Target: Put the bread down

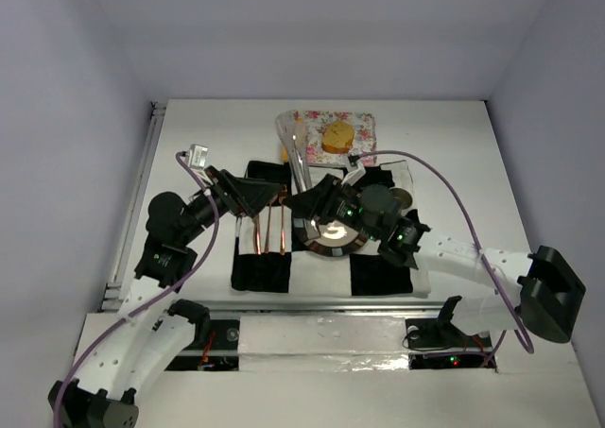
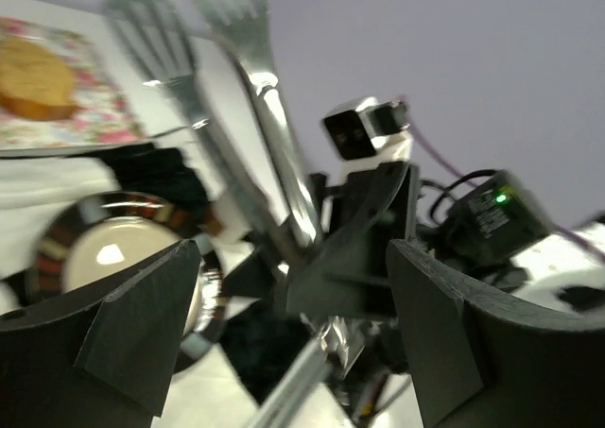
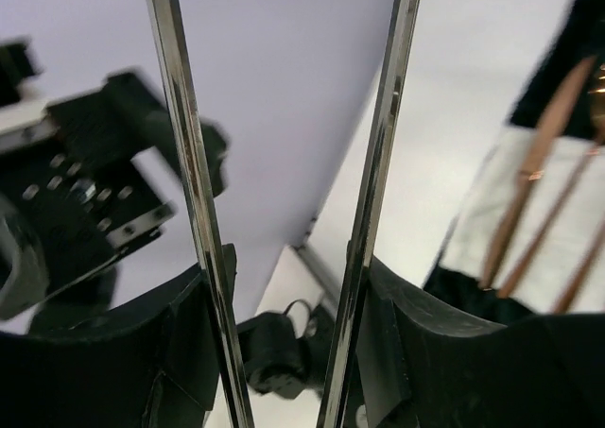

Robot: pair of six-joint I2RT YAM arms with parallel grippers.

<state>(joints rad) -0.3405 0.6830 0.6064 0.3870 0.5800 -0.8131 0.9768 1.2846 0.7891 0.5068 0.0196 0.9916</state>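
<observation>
The rounder, browner bread chunk [image 1: 337,133] lies on a floral cloth [image 1: 364,124] at the back; it also shows in the left wrist view [image 2: 33,80]. A yellow-orange sliver [image 1: 283,151] shows by the tongs' tips and may be the elongated slice. My right gripper [image 1: 323,207] is shut on metal tongs [image 1: 297,154], whose two arms [image 3: 378,173] run between its fingers [image 3: 430,352], tips toward the cloth. My left gripper [image 1: 248,194] is open and empty just left of the tongs [image 2: 255,154], its fingers [image 2: 142,324] wide apart. The striped-rim plate [image 1: 311,240] sits under the right wrist.
A black-and-white checkered mat [image 1: 263,272] covers the table's middle. Copper cutlery [image 1: 269,230] lies on it left of the plate and shows in the right wrist view [image 3: 534,178]. Purple cables [image 1: 454,196] arc over the table. A rail [image 1: 132,211] runs along the left edge.
</observation>
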